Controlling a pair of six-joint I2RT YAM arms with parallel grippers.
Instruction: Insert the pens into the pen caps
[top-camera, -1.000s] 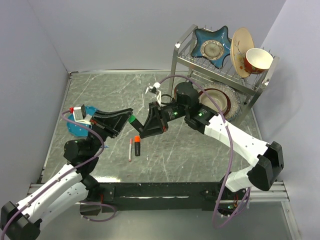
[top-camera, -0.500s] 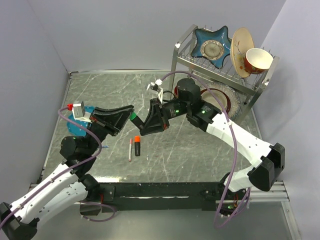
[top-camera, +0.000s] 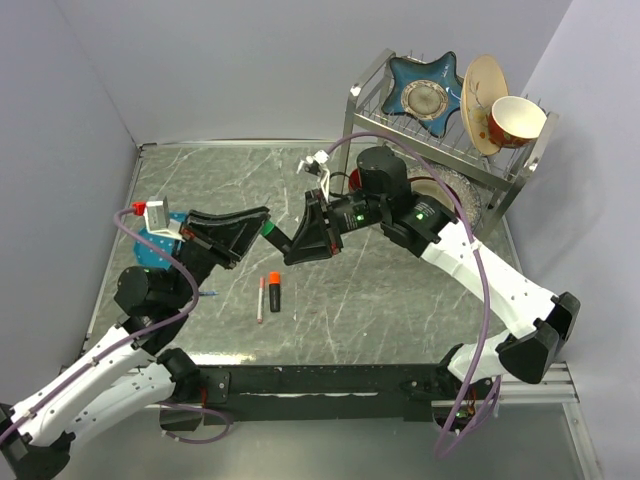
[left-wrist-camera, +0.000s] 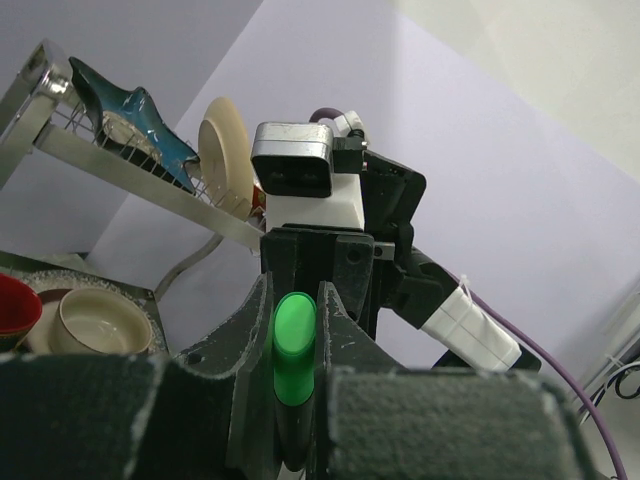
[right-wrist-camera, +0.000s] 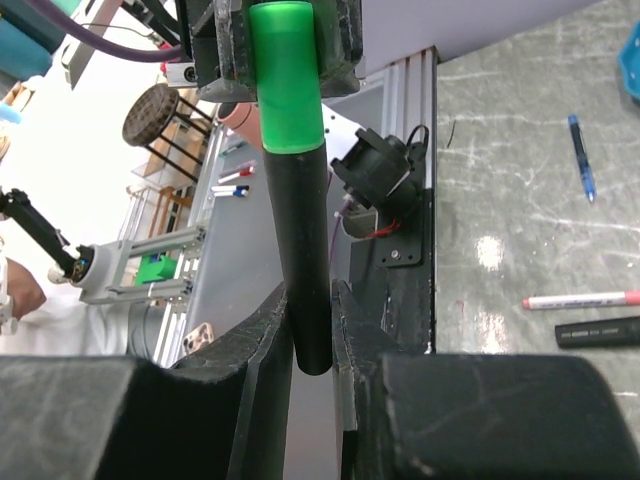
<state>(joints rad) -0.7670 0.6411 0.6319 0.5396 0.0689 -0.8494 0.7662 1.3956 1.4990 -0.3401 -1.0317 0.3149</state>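
A stubby black marker (right-wrist-camera: 300, 240) hangs in the air between my two grippers, with a green pen cap (right-wrist-camera: 285, 75) sitting on its end. My left gripper (top-camera: 262, 226) is shut on that green cap (left-wrist-camera: 294, 340). My right gripper (right-wrist-camera: 310, 325) is shut on the marker's black barrel, close to its bare end. In the top view the two grippers meet tip to tip above the table's middle, the green cap (top-camera: 268, 229) showing between them. On the table lie an orange-capped black marker (top-camera: 273, 292), a thin white pen (top-camera: 261, 299) and a thin blue pen (right-wrist-camera: 581, 155).
A metal dish rack (top-camera: 440, 140) with plates and a bowl (top-camera: 515, 120) stands at the back right, a dark plate (top-camera: 440, 200) beneath it. A teal object (top-camera: 152, 258) lies at the table's left edge under my left arm. Grey walls close in the left and back.
Both grippers, joined by the marker, have lifted slightly and shifted toward the back. The pens on the table have not moved.
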